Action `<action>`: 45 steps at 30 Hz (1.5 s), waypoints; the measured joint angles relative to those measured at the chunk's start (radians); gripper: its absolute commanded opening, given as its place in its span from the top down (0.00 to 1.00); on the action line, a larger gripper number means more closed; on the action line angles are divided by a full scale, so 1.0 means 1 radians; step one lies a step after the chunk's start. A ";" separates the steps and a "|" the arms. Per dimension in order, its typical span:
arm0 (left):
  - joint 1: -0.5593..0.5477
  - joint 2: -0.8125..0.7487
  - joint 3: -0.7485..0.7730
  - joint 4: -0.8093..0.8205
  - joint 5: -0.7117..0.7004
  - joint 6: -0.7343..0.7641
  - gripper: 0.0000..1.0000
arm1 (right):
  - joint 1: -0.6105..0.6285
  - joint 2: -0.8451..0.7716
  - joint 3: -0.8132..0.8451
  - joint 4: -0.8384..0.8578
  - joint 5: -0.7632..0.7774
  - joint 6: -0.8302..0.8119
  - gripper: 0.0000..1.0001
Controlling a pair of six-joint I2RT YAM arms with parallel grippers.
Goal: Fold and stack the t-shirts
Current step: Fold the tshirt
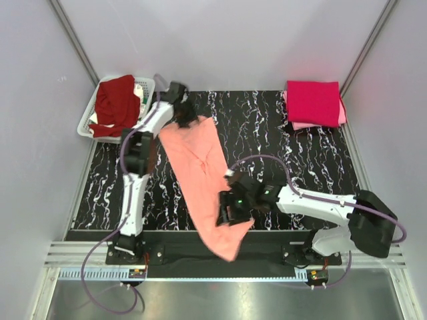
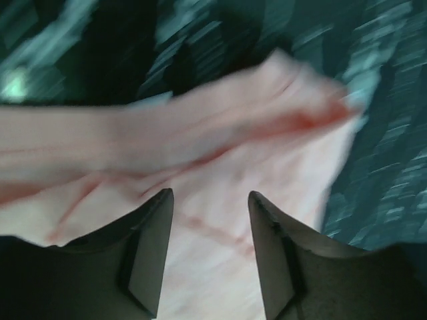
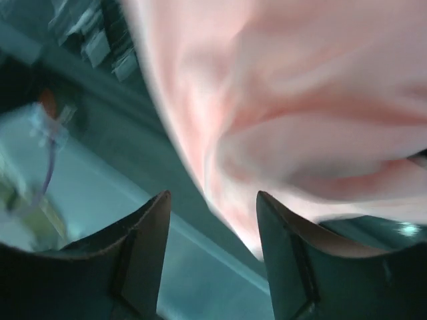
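Observation:
A salmon-peach t-shirt (image 1: 200,173) lies in a long diagonal strip across the black marbled table (image 1: 267,127), its near end hanging over the front edge. My left gripper (image 1: 187,120) is at the shirt's far end; in the blurred left wrist view its jaws (image 2: 210,195) stand apart over the salmon cloth (image 2: 220,167), pinching nothing. My right gripper (image 1: 230,212) hovers at the shirt's near right edge, open (image 3: 213,195), with the cloth (image 3: 300,100) beyond the fingertips. A folded crimson t-shirt (image 1: 312,101) rests on a light pink one (image 1: 305,125) at the back right.
A white plastic basket (image 1: 145,85) at the back left holds a dark maroon t-shirt (image 1: 113,103). Grey walls close in the table on the left, back and right. A metal rail runs below the front edge.

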 measured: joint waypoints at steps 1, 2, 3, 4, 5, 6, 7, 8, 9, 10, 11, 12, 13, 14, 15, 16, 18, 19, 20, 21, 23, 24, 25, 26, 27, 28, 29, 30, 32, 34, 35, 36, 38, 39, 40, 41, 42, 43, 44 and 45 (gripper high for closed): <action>-0.016 0.086 0.156 -0.015 0.033 0.017 0.32 | 0.092 0.016 0.056 -0.010 -0.017 0.018 0.35; -0.035 0.156 0.294 -0.033 0.064 0.036 0.27 | 0.156 0.027 0.116 -0.011 -0.031 0.031 0.31; -0.062 0.236 0.465 -0.051 0.100 0.053 0.23 | 0.186 0.029 0.163 -0.012 -0.036 0.037 0.29; -0.090 0.277 0.562 -0.037 0.134 0.068 0.09 | 0.202 0.024 0.219 -0.023 -0.036 0.041 0.27; -0.120 0.266 0.557 -0.010 0.161 0.084 0.04 | 0.204 0.012 0.267 -0.032 -0.025 0.040 0.25; -0.147 0.216 0.501 0.008 0.187 0.090 0.01 | 0.200 -0.006 0.308 -0.049 0.000 0.037 0.22; -0.177 0.137 0.396 0.046 0.206 0.093 0.01 | 0.192 -0.023 0.349 -0.085 0.026 0.032 0.21; -0.203 0.036 0.255 0.087 0.216 0.100 0.01 | 0.181 -0.038 0.385 -0.118 0.051 0.022 0.21; -0.219 -0.041 0.172 0.080 0.226 0.103 0.01 | 0.168 -0.051 0.418 -0.150 0.081 0.013 0.21; -0.228 -0.124 0.106 0.071 0.234 0.110 0.01 | 0.153 -0.060 0.446 -0.183 0.107 0.004 0.21; -0.227 -0.188 0.077 0.060 0.237 0.117 0.01 | 0.135 -0.064 0.465 -0.208 0.129 -0.008 0.21; -0.216 -0.241 0.071 0.050 0.234 0.126 0.01 | 0.111 -0.064 0.478 -0.230 0.143 -0.021 0.21; -0.199 -0.289 0.071 0.045 0.227 0.134 0.01 | 0.083 -0.059 0.488 -0.251 0.154 -0.036 0.21; -0.176 -0.338 0.069 0.030 0.209 0.142 0.02 | 0.053 -0.047 0.496 -0.266 0.164 -0.051 0.21; -0.152 -0.389 0.059 0.015 0.182 0.147 0.02 | 0.014 -0.026 0.509 -0.286 0.177 -0.071 0.22; -0.132 -0.447 0.029 0.008 0.156 0.154 0.02 | -0.028 0.004 0.525 -0.303 0.188 -0.092 0.23; -0.089 -0.583 -0.102 -0.008 0.098 0.164 0.03 | -0.112 0.082 0.561 -0.317 0.204 -0.137 0.26; -0.079 -0.650 -0.185 0.005 0.079 0.167 0.03 | -0.153 0.126 0.580 -0.319 0.200 -0.159 0.27; -0.076 -0.721 -0.280 -0.005 0.062 0.170 0.03 | -0.192 0.173 0.597 -0.314 0.192 -0.181 0.30; -0.079 -0.789 -0.368 -0.018 0.053 0.171 0.04 | -0.233 0.219 0.615 -0.309 0.180 -0.201 0.31; -0.095 -0.900 -0.532 -0.038 0.039 0.171 0.04 | -0.305 0.306 0.650 -0.293 0.144 -0.232 0.33; -0.102 -0.948 -0.604 -0.053 0.034 0.171 0.04 | -0.346 0.365 0.686 -0.294 0.125 -0.251 0.33; -0.110 -0.995 -0.677 -0.055 0.027 0.171 0.04 | -0.375 0.420 0.723 -0.288 0.104 -0.266 0.33; -0.114 -1.038 -0.739 -0.076 0.022 0.171 0.04 | -0.399 0.477 0.764 -0.279 0.088 -0.281 0.33; -0.115 -1.069 -0.779 -0.089 0.018 0.171 0.04 | -0.418 0.532 0.815 -0.287 0.076 -0.293 0.33; -0.114 -1.110 -0.829 -0.097 0.013 0.170 0.04 | -0.431 0.591 0.869 -0.278 0.061 -0.306 0.33; -0.114 -1.146 -0.868 -0.110 0.009 0.168 0.04 | -0.438 0.639 0.911 -0.275 0.049 -0.315 0.32; -0.113 -1.183 -0.903 -0.115 0.006 0.164 0.04 | -0.441 0.694 0.966 -0.271 0.033 -0.323 0.32; -0.112 -1.254 -0.973 -0.105 0.004 0.151 0.05 | -0.441 0.790 1.050 -0.256 0.001 -0.335 0.33; -0.112 -1.304 -1.035 -0.092 -0.001 0.130 0.06 | -0.438 0.872 1.128 -0.259 -0.023 -0.343 0.33; -0.112 -1.323 -1.067 -0.089 -0.006 0.116 0.09 | -0.437 0.918 1.166 -0.258 -0.034 -0.347 0.33; -0.112 -1.333 -1.100 -0.082 -0.012 0.100 0.10 | -0.436 0.954 1.197 -0.256 -0.040 -0.349 0.33; -0.112 -1.334 -1.172 -0.057 -0.021 0.069 0.11 | -0.435 1.015 1.239 -0.254 -0.044 -0.352 0.34; -0.112 -1.328 -1.207 -0.041 -0.025 0.054 0.11 | -0.435 1.046 1.260 -0.256 -0.048 -0.354 0.34; -0.112 -1.318 -1.233 -0.032 -0.029 0.043 0.12 | -0.435 1.074 1.277 -0.256 -0.053 -0.353 0.34; -0.112 -1.303 -1.259 -0.026 -0.034 0.030 0.12 | -0.438 1.088 1.300 -0.257 -0.073 -0.352 0.35; -0.112 -1.282 -1.278 -0.020 -0.037 0.021 0.14 | -0.438 1.097 1.315 -0.253 -0.069 -0.353 0.36; -0.112 -1.257 -1.290 -0.009 -0.043 0.014 0.14 | -0.438 1.104 1.324 -0.250 -0.070 -0.354 0.37; -0.112 -1.230 -1.297 0.009 -0.048 0.007 0.15 | -0.438 1.109 1.327 -0.243 -0.074 -0.353 0.41; -0.112 -1.199 -1.302 0.031 -0.053 0.002 0.17 | -0.438 1.111 1.327 -0.240 -0.078 -0.354 0.45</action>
